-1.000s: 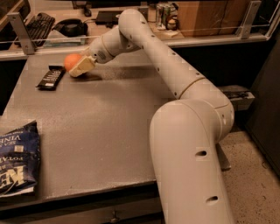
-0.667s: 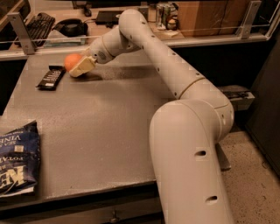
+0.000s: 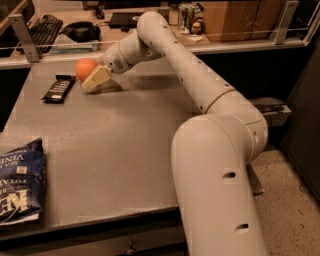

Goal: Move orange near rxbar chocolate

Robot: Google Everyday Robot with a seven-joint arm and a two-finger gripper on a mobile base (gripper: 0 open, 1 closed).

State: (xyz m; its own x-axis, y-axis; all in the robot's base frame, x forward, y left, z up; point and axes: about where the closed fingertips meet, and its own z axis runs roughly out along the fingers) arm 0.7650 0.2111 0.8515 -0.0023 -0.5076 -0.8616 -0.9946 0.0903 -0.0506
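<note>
**Item 1: gripper** [image 3: 94, 78]. On the end of a white arm [image 3: 200, 85] that reaches across the table to its far left part. Its tan end sits low over the surface, against the near right side of the orange. Whether it clasps the fruit or only rests beside it: cannot tell.

**Item 2: orange** [image 3: 85, 68]. Round, plain orange, no markings. It is at the far left of the table, touching the gripper and partly covered by it on the near side. Whether it rests on the surface or is raised off it: cannot tell.

**Item 3: rxbar chocolate** [image 3: 59, 88]. Flat, narrow bar in a black wrapper, lying flat just in front and to the left of the orange, near it but apart. Pale print on the wrapper, too small to read.

**Item 4: chip bag** [image 3: 20, 182]. Dark blue, lying at the near left edge of the table, well apart from items 1 to 3. White lettering, seen at an angle; the fragment "VINE" is legible, the rest is not.

**Item 5: table** [image 3: 115, 150]. Grey, speckled top, bearing items 3 and 4, with item 2 on or above it.

**Item 6: keyboard** [image 3: 42, 27]. Black, on the ledge behind the table, at far left.

**Item 7: cans** [image 3: 187, 12]. Grouped on the same ledge behind the arm; labels unreadable.
</note>
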